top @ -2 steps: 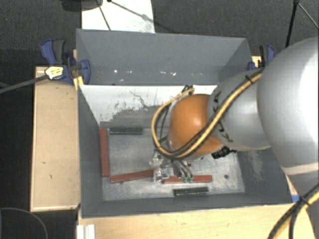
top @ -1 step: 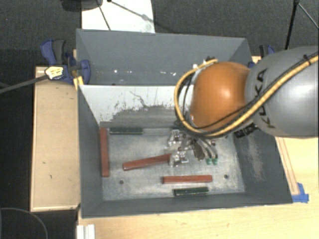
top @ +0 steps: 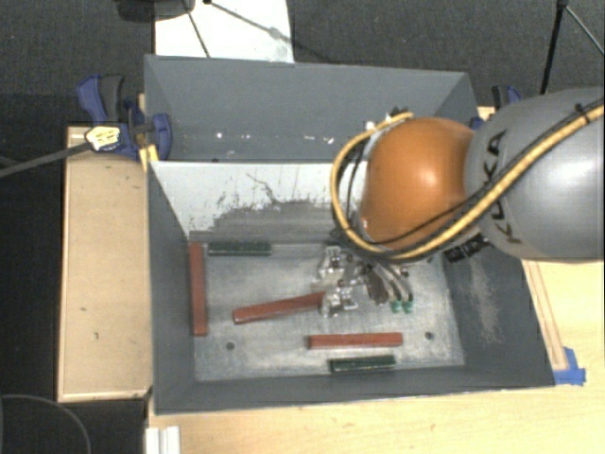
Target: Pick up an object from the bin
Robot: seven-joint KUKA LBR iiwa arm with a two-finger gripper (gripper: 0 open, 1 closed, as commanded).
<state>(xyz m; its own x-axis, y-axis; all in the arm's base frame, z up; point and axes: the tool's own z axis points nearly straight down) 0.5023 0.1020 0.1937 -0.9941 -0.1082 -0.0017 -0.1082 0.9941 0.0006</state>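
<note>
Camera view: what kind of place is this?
Probably a robot grasping test cell: a KUKA arm reaches into a grey metal bin holding a few loose brown sticks.

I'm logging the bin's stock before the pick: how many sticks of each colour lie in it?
Red-brown sticks: 3
Dark green sticks: 2
Total: 5 in view

A robotics lab: a silver KUKA arm (top: 553,192) with an orange dome cover (top: 416,178) and looped cables (top: 406,245) hangs over a grey sheet-metal bin (top: 302,102) on a pale wooden bench (top: 378,433), dark carpet (top: 57,45) around.
</note>
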